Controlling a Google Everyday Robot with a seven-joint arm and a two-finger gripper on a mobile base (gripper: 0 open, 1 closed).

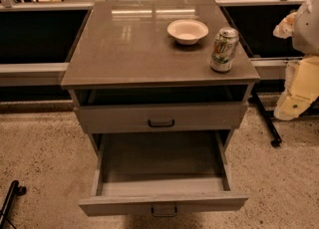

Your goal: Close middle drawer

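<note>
Middle drawer (pixel 162 173) of our cabinet (pixel 139 49) is pulled way out toward the camera. It's wide and shallow, with a flat grey front and a small dark bar handle. The gripper (pixel 295 101) hangs at the right edge, well apart from it and higher up; it's spread open. The drawer's long side runs left-right, front facing us.

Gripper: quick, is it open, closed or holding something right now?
Gripper: open; it hangs at the far right, beside the cabinet, clear of the open middle drawer.
</note>
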